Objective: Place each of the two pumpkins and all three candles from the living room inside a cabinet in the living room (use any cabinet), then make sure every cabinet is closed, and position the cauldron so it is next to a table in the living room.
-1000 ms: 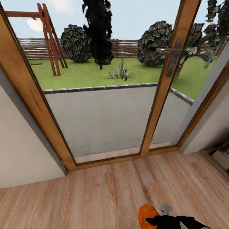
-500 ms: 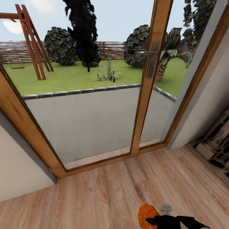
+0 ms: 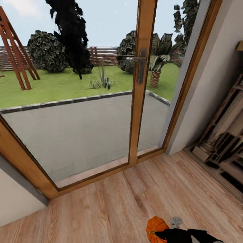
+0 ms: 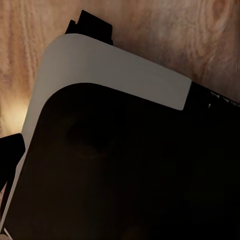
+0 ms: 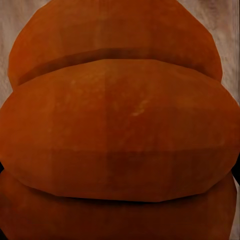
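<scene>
A bright-orange ribbed pumpkin [image 3: 155, 225] hangs just above the wood floor at the bottom edge of the head view, with my right gripper [image 3: 161, 234] shut on it and the black arm behind it. The right wrist view has the pumpkin [image 5: 120, 125] pressed close against the camera, and dark finger edges peek out at both sides. The left wrist view looks down on a white-and-black rounded part of my own body [image 4: 115, 150] over the wood floor, with one dark finger edge [image 4: 10, 150] at the side. The candles, cabinet and cauldron are out of view.
A wood-framed glass door [image 3: 140, 101] with a metal handle [image 3: 141, 67] stands ahead, with a paved terrace and garden beyond. A white wall [image 3: 13, 209] lies at the left. At the right a fireplace [image 3: 222, 141] stands against the wall. Wood floor [image 3: 111, 209] lies between.
The camera has turned right: the door and garden slid left in the picture and the fireplace came into sight. The pumpkin stays held in my right gripper.
</scene>
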